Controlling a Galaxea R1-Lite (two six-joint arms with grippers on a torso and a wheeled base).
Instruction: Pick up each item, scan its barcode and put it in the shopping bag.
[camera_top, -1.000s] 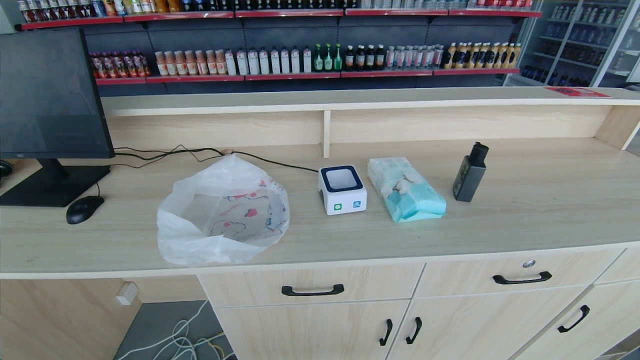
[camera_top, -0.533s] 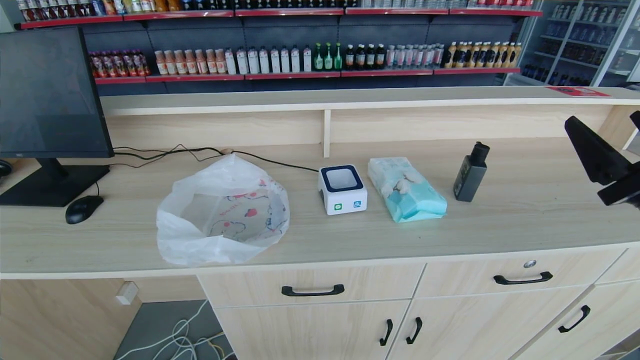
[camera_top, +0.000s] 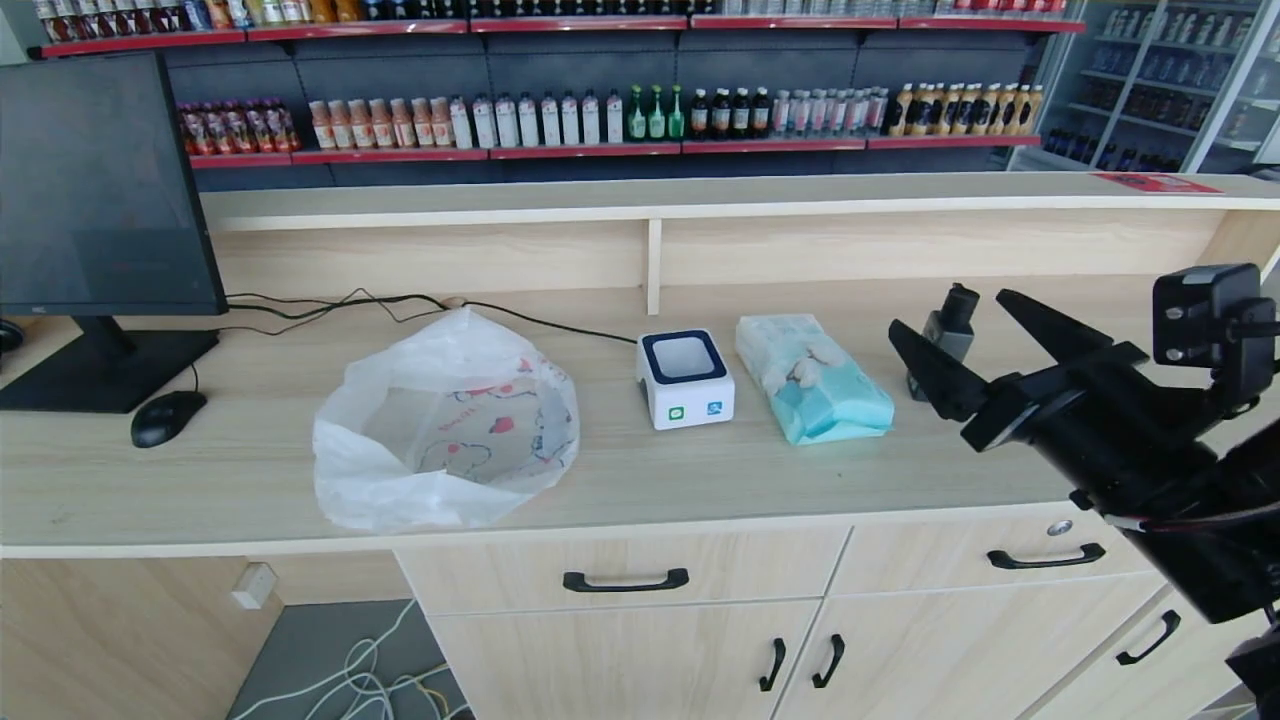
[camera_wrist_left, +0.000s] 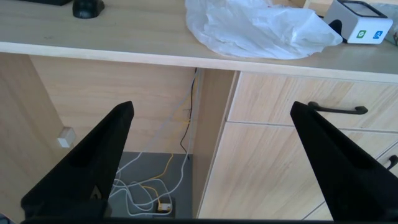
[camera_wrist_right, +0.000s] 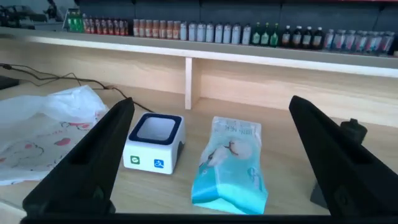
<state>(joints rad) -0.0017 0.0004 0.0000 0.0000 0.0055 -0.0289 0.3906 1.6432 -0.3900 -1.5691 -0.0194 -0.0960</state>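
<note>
Holding anything, the right gripper (camera_top: 948, 310)?

No. Its two black fingers are spread wide with nothing between them. It hangs above the right part of the counter (camera_top: 700, 460), in front of the dark bottle (camera_top: 950, 328), and one finger hides the bottle's lower body.

And the left gripper (camera_wrist_left: 211, 109)?

Also spread wide and empty, low in front of the cabinet (camera_wrist_left: 273, 99), below the counter's edge.

Where do the items lie?

The bottle stands upright at the right. To its left, a little apart, the pale blue tissue pack (camera_top: 812, 378) lies flat. Just beside the pack, on its left, sits the white scanner (camera_top: 684, 380), window facing up. Further left the shopping bag (camera_top: 445, 425) rests on the counter, mouth open, its printed inside showing.

Anything else on the counter?

A monitor (camera_top: 100, 180) and a mouse (camera_top: 168, 417) at the far left, with a black cable (camera_top: 350, 300) running behind the bag to the scanner.
</note>
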